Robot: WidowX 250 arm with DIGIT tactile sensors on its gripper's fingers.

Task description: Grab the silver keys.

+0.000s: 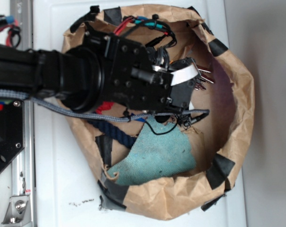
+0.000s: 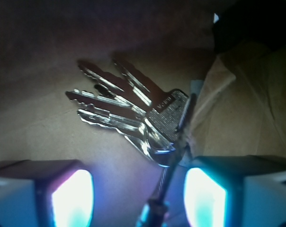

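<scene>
Inside the paper bag (image 1: 237, 109), the silver keys (image 2: 129, 116) lie fanned on the brown floor, just ahead of the claw (image 2: 138, 189), which hangs wide open and empty above them. The approach step looks nearly done; next, I judge, the claw must drop so its fingers (image 2: 72, 196) straddle the bunch, then close.

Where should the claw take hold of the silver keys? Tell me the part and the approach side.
Grip the silver keys at the bunched heads near the ring, not the blades. The blades fan out thin and flat on the brown paper, while the heads stack into the thickest lump. Come straight down from above: the claw is open, its fingers either side of that end, which lies just ahead of the gap.
</scene>
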